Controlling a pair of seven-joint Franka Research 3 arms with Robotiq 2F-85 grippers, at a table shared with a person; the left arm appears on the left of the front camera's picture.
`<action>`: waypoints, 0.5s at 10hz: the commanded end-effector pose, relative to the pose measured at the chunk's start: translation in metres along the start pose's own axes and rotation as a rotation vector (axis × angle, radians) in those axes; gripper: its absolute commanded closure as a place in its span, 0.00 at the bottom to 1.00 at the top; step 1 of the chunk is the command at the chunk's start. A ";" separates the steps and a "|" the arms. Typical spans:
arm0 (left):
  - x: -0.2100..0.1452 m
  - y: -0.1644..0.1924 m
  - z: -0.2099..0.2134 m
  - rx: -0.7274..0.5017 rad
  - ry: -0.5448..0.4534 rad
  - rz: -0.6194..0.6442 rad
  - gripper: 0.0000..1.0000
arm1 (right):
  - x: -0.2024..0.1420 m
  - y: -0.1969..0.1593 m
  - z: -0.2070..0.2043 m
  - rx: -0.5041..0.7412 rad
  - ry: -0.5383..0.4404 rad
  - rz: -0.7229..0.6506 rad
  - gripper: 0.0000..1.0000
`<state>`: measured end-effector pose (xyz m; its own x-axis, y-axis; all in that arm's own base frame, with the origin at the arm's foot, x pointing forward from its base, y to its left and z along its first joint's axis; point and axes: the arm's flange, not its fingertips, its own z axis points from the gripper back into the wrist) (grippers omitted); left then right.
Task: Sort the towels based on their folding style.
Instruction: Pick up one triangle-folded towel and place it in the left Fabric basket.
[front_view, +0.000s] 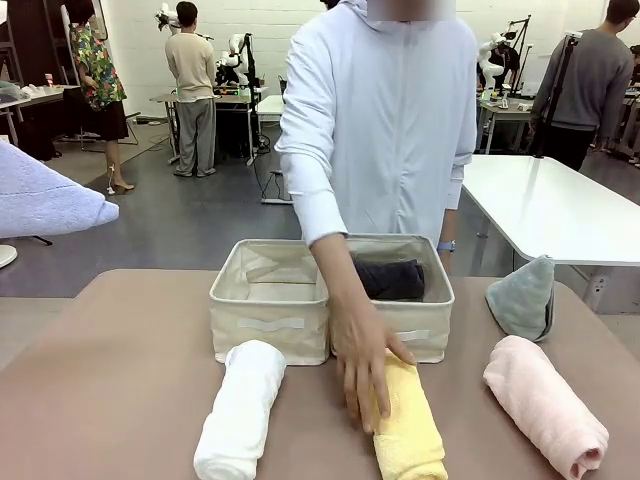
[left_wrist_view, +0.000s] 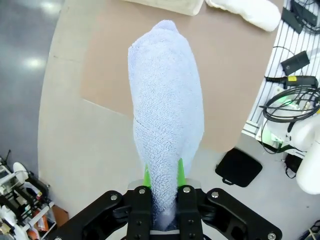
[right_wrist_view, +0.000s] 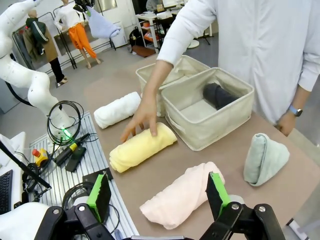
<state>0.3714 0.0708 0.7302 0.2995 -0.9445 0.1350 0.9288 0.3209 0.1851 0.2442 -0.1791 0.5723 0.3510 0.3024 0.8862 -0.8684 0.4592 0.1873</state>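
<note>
Lavender-blue cone towel (left_wrist_view: 165, 115) clamped in left gripper (left_wrist_view: 164, 175), seemingly clear of counter (left_wrist_view: 240, 60); right gripper (right_wrist_view: 157, 186) spread wide above pink roll (right_wrist_view: 180, 200); person's hand (front_view: 365, 365) rests on yellow roll (front_view: 412, 432).

text: none legible | labels: none legible | brands, numbers, signs: none legible

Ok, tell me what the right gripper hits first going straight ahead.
The right gripper would likely meet the nearer bin or the person's arm first, passing over the pink towel; depth is unclear.
</note>
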 end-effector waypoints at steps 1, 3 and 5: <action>0.033 -0.006 0.000 0.055 0.009 -0.115 0.83 | 0.003 -0.002 0.000 0.006 -0.031 0.017 0.00; 0.089 -0.012 -0.009 0.062 0.037 -0.240 0.83 | 0.003 -0.002 0.000 0.006 -0.031 0.017 0.00; 0.129 -0.016 -0.024 0.047 0.037 -0.304 0.83 | 0.003 -0.002 0.000 0.006 -0.031 0.017 0.00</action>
<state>0.3920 -0.0597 0.7257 0.0314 -0.9981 0.0539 0.9700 0.0434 0.2393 0.2442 -0.1787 0.5729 0.3506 0.3036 0.8859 -0.8686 0.4591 0.1864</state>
